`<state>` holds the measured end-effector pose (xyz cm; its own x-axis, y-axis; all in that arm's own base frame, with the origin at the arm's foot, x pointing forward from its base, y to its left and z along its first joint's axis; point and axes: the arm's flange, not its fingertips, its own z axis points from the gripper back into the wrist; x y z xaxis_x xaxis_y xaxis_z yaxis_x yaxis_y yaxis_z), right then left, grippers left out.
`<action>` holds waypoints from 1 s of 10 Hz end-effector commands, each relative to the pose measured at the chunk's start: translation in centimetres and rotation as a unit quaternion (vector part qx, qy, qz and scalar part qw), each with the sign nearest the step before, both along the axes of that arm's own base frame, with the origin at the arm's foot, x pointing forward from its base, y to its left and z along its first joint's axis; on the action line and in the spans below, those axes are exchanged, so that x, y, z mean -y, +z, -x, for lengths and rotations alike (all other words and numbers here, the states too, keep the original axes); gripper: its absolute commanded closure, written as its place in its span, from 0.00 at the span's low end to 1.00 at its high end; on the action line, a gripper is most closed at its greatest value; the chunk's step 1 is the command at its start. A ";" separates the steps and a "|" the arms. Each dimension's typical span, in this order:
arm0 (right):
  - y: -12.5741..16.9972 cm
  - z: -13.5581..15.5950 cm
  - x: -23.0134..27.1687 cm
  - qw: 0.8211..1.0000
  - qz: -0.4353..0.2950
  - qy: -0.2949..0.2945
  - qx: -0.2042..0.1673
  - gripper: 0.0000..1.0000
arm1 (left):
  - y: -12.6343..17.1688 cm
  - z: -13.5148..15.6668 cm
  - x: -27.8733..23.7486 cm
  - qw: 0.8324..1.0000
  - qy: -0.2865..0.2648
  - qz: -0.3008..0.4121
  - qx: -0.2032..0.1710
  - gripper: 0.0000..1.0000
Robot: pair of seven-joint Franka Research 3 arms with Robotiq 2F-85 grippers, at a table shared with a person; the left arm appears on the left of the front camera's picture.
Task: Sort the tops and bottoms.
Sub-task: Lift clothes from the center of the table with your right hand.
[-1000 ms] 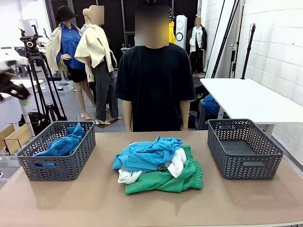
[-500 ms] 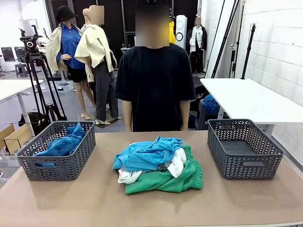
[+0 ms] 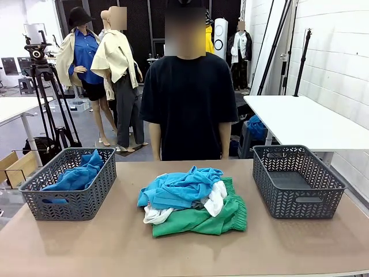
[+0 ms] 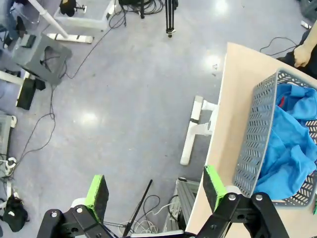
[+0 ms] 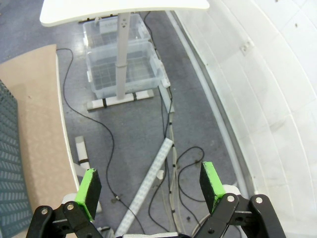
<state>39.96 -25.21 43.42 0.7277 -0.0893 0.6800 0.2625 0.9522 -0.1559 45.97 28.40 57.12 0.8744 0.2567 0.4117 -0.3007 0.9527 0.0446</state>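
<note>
A pile lies mid-table: a bright blue top (image 3: 179, 187) on top, a white top (image 3: 217, 199) under it, and the green bottoms (image 3: 202, 220) lowest. Another blue top (image 3: 78, 176) lies in the grey left basket (image 3: 69, 199). The grey right basket (image 3: 294, 199) holds nothing. My left gripper (image 4: 155, 191) hangs open over the floor off the table's left end, with that basket (image 4: 255, 134) and its blue top (image 4: 292, 148) to its right. My right gripper (image 5: 150, 187) is open over the floor past the table's right end.
A person in a black shirt (image 3: 187, 104) stands at the far side, hands down. A white side table (image 3: 300, 121) stands at the back right, with a clear plastic bin (image 5: 124, 69) under it. Cables and a tripod (image 3: 43, 86) are on the floor.
A second ago my left arm showed blurred at the front view's left edge; it has since moved out of that view. The clothes and baskets have not moved.
</note>
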 end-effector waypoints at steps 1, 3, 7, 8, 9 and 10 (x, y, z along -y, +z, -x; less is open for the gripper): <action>0.1 -0.1 0.1 1.000 0.001 0.003 -0.004 0.00 | 0.0 0.1 -0.1 1.000 -0.008 -0.004 -0.002 0.00; 0.1 -0.1 0.1 1.000 0.001 0.003 -0.004 0.00 | 0.0 0.1 -0.1 1.000 -0.008 -0.004 -0.002 0.00; 6.0 -3.0 -5.5 0.997 0.014 0.055 0.045 0.00 | 0.0 0.1 -0.1 1.000 -0.008 -0.004 -0.002 0.00; 9.3 -4.8 -8.7 0.992 0.014 0.098 0.078 0.00 | 0.0 0.1 -0.1 1.000 -0.008 -0.004 -0.002 0.00; 12.4 -6.0 -12.2 0.984 0.023 0.151 0.093 0.00 | 0.0 0.1 -0.1 1.000 -0.008 -0.004 -0.002 0.00; 15.2 -6.8 -16.5 0.972 -0.008 0.214 0.099 0.00 | 0.0 0.1 -0.1 1.000 -0.008 -0.004 -0.002 0.00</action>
